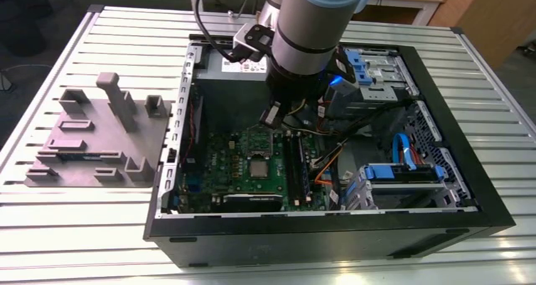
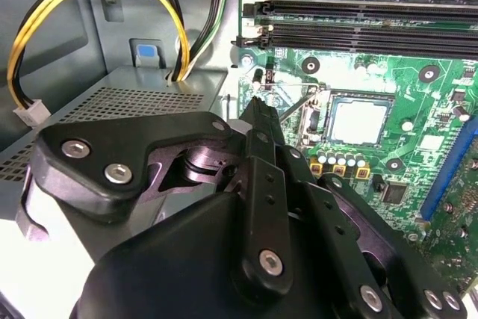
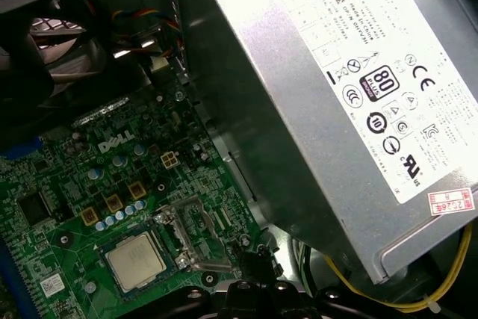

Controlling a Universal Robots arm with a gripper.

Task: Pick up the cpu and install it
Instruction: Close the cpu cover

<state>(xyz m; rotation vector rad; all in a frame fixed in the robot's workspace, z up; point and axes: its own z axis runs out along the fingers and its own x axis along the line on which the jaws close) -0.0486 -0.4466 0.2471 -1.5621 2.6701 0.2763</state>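
The cpu lies flat in its socket on the motherboard, inside the open computer case on the tabletop. In the exterior view the tool hangs above at roughly 12 o'clock from the chip, carrying nothing; its fingertips look pressed together. Chip judged light, stiff, fragile: grip opposite edges only, never the underside.

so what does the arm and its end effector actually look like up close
The arm is a silver-grey tube with a light blue joint cap and black cables alongside. The end effector is matte black, built from angular linkage plates fastened with silver screws, narrowing to slim black fingers.
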